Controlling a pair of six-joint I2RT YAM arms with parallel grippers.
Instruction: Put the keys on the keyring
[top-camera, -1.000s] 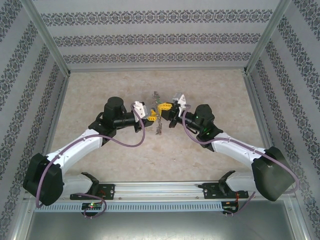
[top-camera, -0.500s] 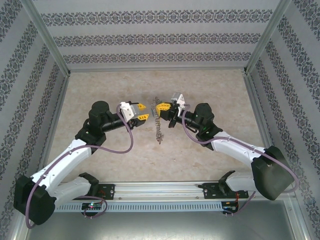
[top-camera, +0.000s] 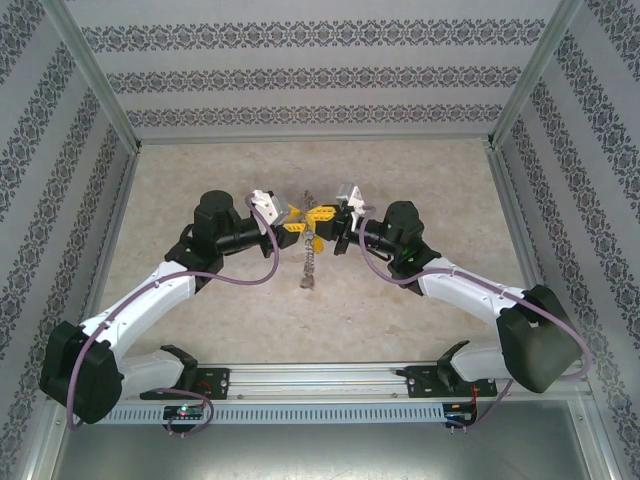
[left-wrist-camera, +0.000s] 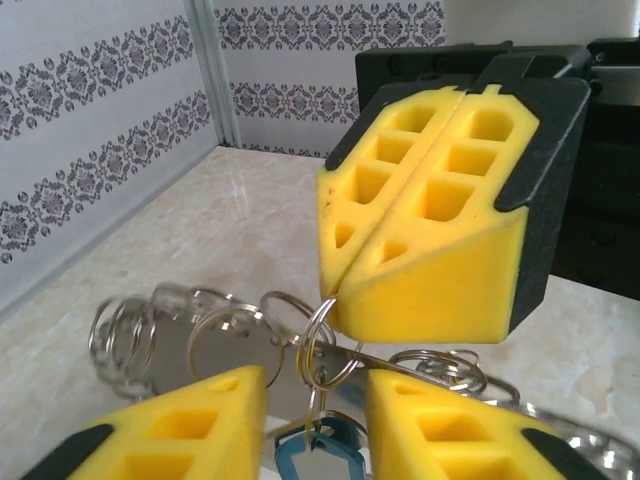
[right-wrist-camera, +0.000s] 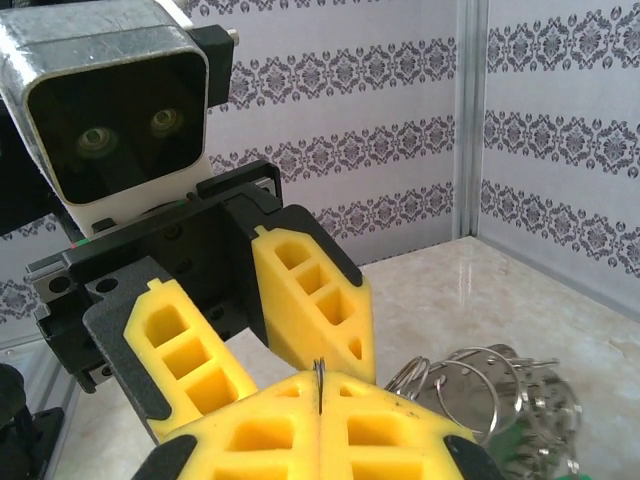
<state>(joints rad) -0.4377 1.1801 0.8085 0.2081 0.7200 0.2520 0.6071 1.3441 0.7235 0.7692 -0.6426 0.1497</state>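
My right gripper (top-camera: 322, 214) is shut on a small split ring (left-wrist-camera: 303, 350), and the ring's thin edge (right-wrist-camera: 320, 385) pokes up between its pads. From that ring a bunch of silvery keys (top-camera: 310, 262) and rings hangs well above the table. My left gripper (top-camera: 291, 222) faces it, almost touching, and stands open (left-wrist-camera: 315, 425). A blue-capped key (left-wrist-camera: 314, 459) dangles in the gap between its fingers (left-wrist-camera: 200, 420) without being pinched. More rings and keys (right-wrist-camera: 490, 385) of the bunch hang behind. I can pick out large rings in the bundle.
The marble table (top-camera: 420, 180) is boxed in by patterned walls and aluminium posts (top-camera: 505, 115). The arms' base rail (top-camera: 320, 380) runs along the near edge. Both arms meet above the middle of the table.
The left arm drew back to the left, then returned close to the right gripper, its jaws now straddling the hanging ring and blue key. The right gripper kept its hold; the bunch swung slightly.
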